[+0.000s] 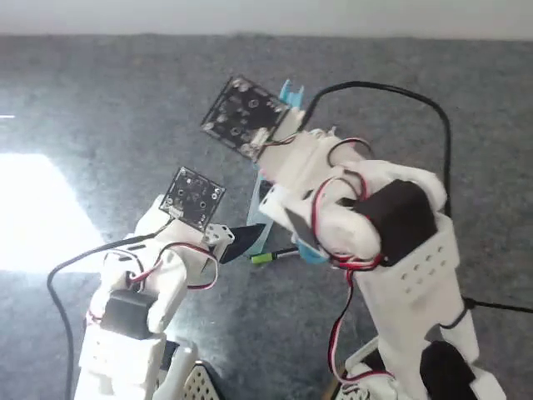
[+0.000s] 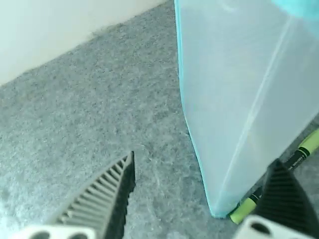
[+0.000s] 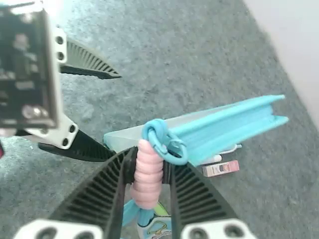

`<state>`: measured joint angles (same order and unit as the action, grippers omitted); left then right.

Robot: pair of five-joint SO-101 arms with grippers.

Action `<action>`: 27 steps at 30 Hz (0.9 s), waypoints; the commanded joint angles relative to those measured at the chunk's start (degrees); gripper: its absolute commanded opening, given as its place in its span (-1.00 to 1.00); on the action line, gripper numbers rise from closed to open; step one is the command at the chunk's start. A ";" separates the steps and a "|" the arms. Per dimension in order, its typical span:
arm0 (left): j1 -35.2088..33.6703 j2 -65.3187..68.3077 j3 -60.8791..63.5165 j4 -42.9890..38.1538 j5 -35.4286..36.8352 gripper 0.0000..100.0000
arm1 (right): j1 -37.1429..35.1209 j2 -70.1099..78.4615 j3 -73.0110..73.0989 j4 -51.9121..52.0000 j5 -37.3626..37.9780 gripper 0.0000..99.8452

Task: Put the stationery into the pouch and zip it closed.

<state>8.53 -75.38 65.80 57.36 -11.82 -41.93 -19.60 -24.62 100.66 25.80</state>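
The pouch (image 2: 239,89) is translucent with a teal zip edge (image 3: 224,124) and stands lifted off the grey table. My right gripper (image 3: 148,155) is shut on the pink zip pull (image 3: 147,174), which hangs from a teal ring (image 3: 162,139). My left gripper (image 2: 199,199) is open, with the pouch's lower corner between its fingers (image 2: 107,199). A green pen (image 2: 299,149) lies along the pouch's lower edge, and it lies on the table in the high view (image 1: 271,257). In the high view the left gripper (image 1: 243,237) sits beside the pouch (image 1: 256,204).
A small pink item (image 3: 222,168) and a white one (image 3: 219,158) lie on the table under the pouch. The grey mat (image 1: 125,100) stretches open to the left and far side. The right arm's body (image 1: 400,242) covers the near right.
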 commanded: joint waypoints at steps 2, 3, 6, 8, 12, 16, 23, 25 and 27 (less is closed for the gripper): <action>0.44 -1.49 0.40 -4.75 0.44 -0.23 | -2.42 0.13 -2.73 -0.40 -1.05 -0.99; 0.26 -1.49 0.40 -5.63 1.32 -0.23 | -2.42 0.13 -2.73 -0.75 -1.05 -0.99; 0.44 -1.58 0.66 -6.77 2.46 -0.23 | -2.24 0.22 -2.73 -1.45 -0.97 -0.99; 0.88 -1.85 0.66 -5.98 4.48 -0.23 | -2.15 0.22 -2.73 -2.24 -0.97 -0.99; 3.43 -1.85 2.07 -7.56 8.09 -0.23 | -2.15 0.22 -2.81 -3.47 -1.05 -0.99; 6.07 -1.85 3.47 -8.62 8.70 -0.23 | -2.07 0.22 -2.81 -4.09 -2.37 -0.99; 4.66 -1.93 2.95 -7.47 8.97 -0.23 | 6.02 4.09 -11.34 -7.08 -10.20 -0.99; 0.97 -1.93 0.48 -5.36 10.99 -0.23 | 8.57 8.22 -15.30 -5.41 -10.20 -0.99; -4.13 -1.93 -4.35 -3.52 14.33 -0.23 | 8.84 12.79 -19.60 -1.54 -7.91 -0.99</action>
<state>10.11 -76.26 68.35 51.91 -1.19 -34.55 -11.08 -36.84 96.18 16.75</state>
